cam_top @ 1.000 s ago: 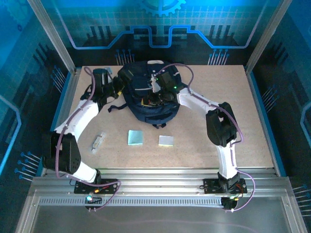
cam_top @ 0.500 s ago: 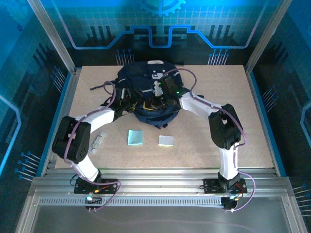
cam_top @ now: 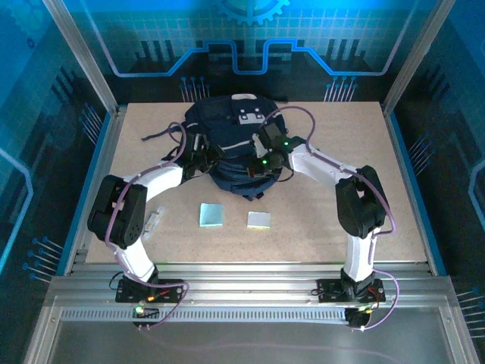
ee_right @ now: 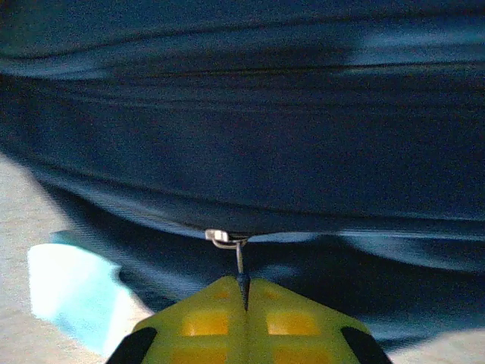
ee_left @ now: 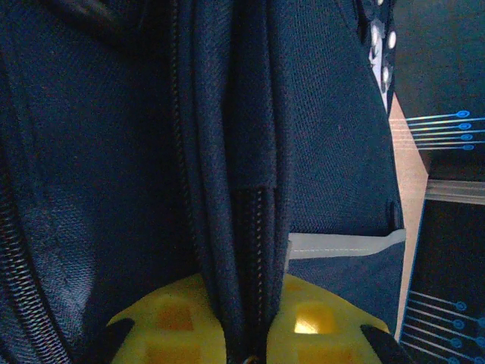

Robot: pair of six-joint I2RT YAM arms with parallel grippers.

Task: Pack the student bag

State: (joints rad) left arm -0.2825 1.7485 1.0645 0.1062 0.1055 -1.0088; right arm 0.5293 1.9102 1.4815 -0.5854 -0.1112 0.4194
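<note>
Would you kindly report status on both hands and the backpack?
Left hand shut on the backpack, at a seam. Right hand shut on the zipper pull. Blue pad and pale pad lie on the table, unpacked.

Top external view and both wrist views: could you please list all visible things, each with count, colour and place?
student bag: one, dark navy, far centre of table.
zip puller: one, metal, on the bag's edge.
blue pad: one, light blue, in front of bag.
pale green pad: one, right of blue pad.
clear object: one, transparent, beside left arm.
table: one, beige.
left gripper: yellow fingers, shut on a bag fold.
right gripper: yellow fingers, shut on zip puller.
</note>
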